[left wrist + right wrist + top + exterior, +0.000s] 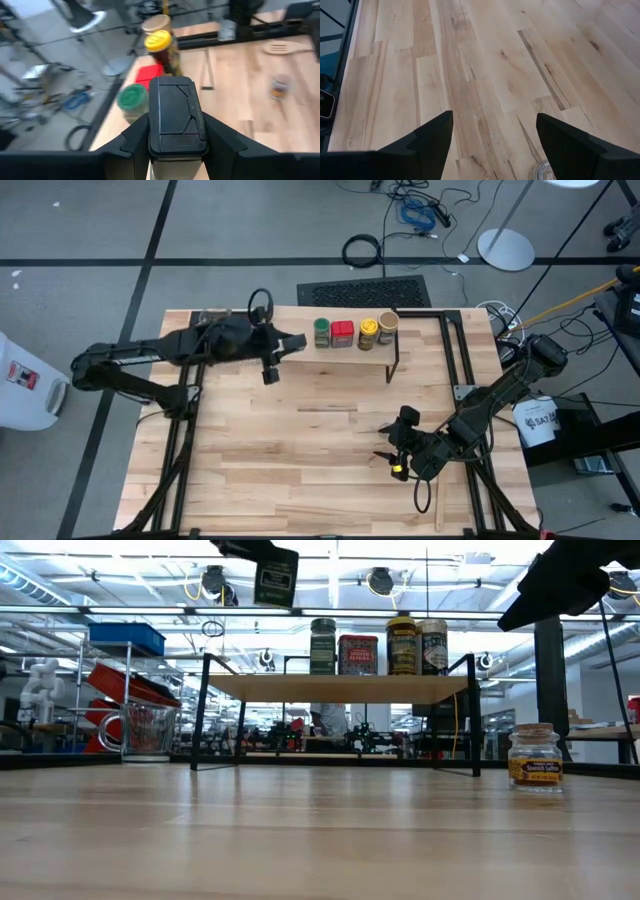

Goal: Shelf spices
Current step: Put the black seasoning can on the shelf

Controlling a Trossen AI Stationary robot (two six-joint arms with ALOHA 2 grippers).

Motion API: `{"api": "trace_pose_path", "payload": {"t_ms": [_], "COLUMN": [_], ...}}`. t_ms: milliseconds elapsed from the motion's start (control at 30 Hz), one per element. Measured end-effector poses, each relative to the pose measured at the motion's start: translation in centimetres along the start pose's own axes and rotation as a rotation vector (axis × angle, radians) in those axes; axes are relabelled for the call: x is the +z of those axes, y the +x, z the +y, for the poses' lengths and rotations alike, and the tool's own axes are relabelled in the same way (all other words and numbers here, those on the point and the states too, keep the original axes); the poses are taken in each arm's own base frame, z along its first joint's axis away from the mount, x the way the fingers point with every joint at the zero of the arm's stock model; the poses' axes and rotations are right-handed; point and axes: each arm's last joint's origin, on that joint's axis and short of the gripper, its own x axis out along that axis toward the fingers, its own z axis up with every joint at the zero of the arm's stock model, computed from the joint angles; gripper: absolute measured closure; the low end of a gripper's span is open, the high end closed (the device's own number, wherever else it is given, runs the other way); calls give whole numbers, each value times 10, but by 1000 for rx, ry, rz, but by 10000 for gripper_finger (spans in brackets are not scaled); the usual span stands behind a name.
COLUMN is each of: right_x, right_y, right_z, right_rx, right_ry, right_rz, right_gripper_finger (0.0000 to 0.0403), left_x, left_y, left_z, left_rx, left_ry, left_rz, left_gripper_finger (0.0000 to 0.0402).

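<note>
The shelf stands at the table's far side on thin black legs. On its plank stand a green-lidded jar, a red tin, a yellow-lidded jar and a tan jar. My left gripper hovers over the left end of the shelf, above plank height, shut on a dark tin. A tiny brown jar stands on the table at the near right. My right gripper hangs open beside it, touching nothing. My left gripper pinches the dark tin between its two fingers, on two opposite side walls just under the black lid. The fingers come from the table's left, slanting slightly down. The tin is lifted clear, roughly upright, lid up.
A wooden spatula lies near the table's front right edge. Black frame rails run along the right side. Bare tabletop spreads across the middle and the near left.
</note>
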Motion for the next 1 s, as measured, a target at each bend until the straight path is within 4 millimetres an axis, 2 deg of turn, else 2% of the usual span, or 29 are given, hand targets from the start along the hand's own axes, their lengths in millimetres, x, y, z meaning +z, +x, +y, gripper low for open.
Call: {"api": "trace_pose_path", "payload": {"t_ms": [267,367,533,700,1000], "right_x": [0,0,0,0,0], "right_y": [0,0,0,0,0], "right_z": [0,0,0,0,0], "right_rx": [0,0,0,0,0], "right_ry": [0,0,0,0,-1], "right_rz": [0,0,0,0,1], "right_gripper_finger": [129,129,129,129,129], "left_x": [-14,-21,-36,-47,-59], "left_y": [10,21,47,64,68], "left_z": [42,52,59,62,72], "left_rx": [-116,-164,-201,-204,-314], "left_ry": [-69,-97,-132,-149,-172], "left_rz": [-14,0,78,134,111], "left_gripper_finger": [253,253,253,253,253]}}
